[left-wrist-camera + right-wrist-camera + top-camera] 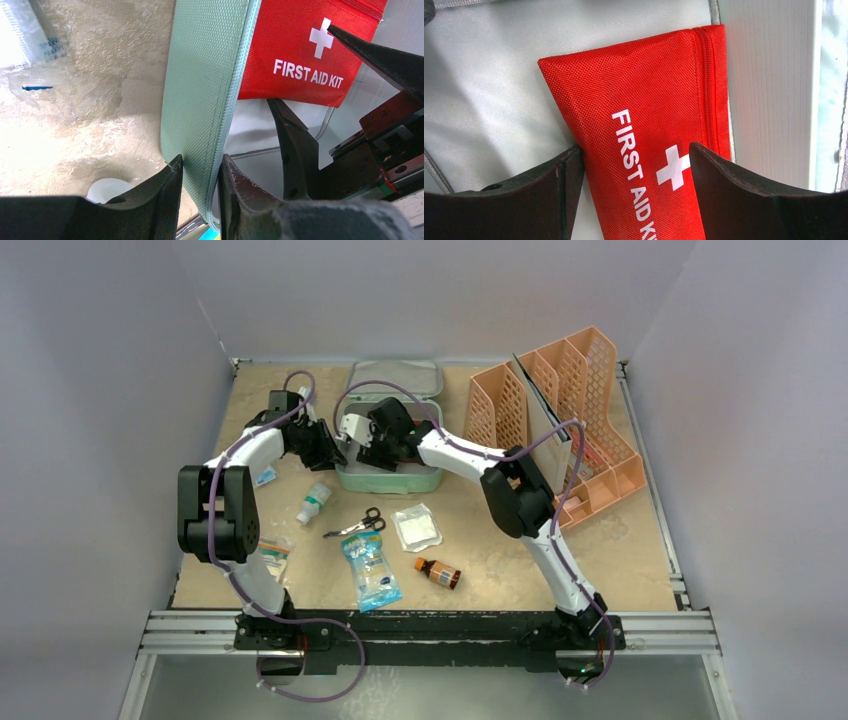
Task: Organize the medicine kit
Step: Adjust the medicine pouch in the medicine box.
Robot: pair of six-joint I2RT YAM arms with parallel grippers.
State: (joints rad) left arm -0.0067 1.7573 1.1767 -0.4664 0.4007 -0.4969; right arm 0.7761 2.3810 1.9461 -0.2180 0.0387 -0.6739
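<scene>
Overhead, the mint-green, round-cornered medicine kit point(388, 482) lies open at the far centre of the sandy counter point(510, 570), both arms bent over it. The left wrist view alone shows the left tool point(200, 162) pinching the kit's zippered left wall. The right wrist view shows the right tool point(636, 150) spread astride the flat red fabric "FIRST AID KIT" pouch point(639, 90) inside, partly hidden from above.

Mint-green medicine kit point(388, 481), rounded corners, open w/ lid point(395, 377) up at rear, far centre.
</scene>
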